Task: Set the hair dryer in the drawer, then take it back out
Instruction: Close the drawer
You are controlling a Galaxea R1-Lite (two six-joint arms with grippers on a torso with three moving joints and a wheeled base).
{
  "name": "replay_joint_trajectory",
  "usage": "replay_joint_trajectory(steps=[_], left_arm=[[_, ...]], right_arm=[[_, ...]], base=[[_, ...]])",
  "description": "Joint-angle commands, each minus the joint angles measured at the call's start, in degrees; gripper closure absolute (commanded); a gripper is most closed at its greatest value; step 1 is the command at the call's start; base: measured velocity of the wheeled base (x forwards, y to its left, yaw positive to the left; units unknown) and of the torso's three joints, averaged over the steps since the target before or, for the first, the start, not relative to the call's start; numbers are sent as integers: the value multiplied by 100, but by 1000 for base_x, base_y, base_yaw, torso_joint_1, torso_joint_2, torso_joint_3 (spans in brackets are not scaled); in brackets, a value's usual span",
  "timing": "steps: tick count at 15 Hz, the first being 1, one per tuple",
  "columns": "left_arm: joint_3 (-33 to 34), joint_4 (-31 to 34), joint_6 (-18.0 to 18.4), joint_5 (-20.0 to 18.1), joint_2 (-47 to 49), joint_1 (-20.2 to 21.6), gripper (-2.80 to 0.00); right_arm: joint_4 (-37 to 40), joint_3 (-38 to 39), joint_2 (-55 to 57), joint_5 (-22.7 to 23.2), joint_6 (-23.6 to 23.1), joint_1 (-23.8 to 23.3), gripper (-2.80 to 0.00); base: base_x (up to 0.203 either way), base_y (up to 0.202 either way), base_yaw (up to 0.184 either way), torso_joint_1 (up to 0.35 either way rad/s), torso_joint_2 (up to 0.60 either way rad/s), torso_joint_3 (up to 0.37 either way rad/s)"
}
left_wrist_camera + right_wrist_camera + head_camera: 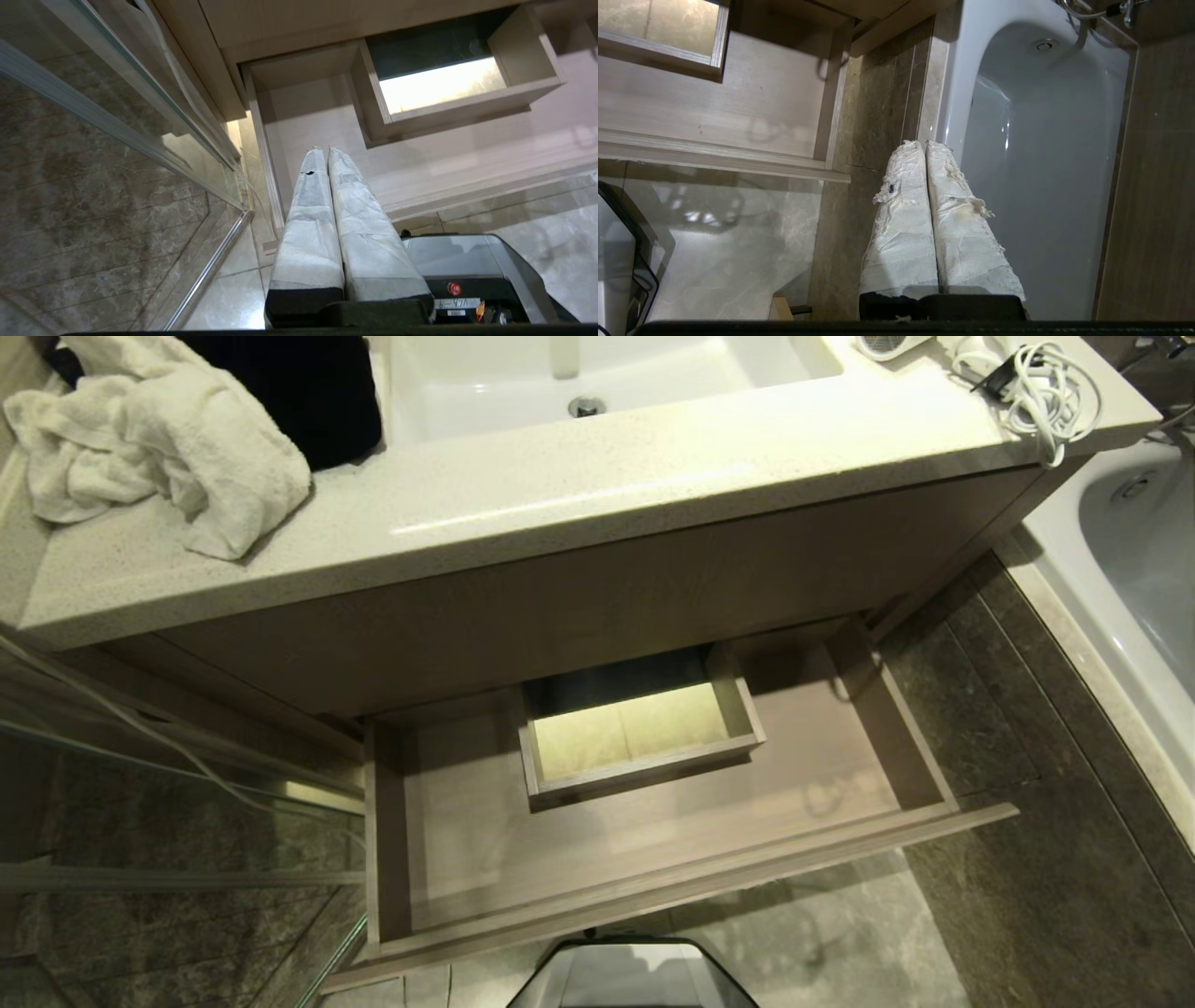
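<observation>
The hair dryer (pixel 887 343) sits at the far right corner of the vanity surface (pixel 579 495), barely in sight, its cord (pixel 1041 387) bundled beside it. The drawer (pixel 653 887) below stands open. I'd judge it light, hard and slick; grip the barrel, mind the floppy cord. Left tool (pixel 325 149) and right tool (pixel 923 143) are both clenched, holding nothing
</observation>
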Motion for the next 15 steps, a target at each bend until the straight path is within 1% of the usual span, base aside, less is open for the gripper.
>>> replay_joint_trajectory(steps=[1,8,15], left_arm=[[4,-2,-8,0,-2,1,0],[1,-2,-8,0,-2,1,0],[0,-2,-8,0,-7,1,0]], right_arm=[[17,85,-44,11,-26,-24,0],[-1,250,-122,11,-35,-32,0],[-114,344,-166,11,-35,-32,0]], base=[[0,0,0,-173,350,142],[0,0,0,-194,369,172],[0,0,0,-281,536,248]])
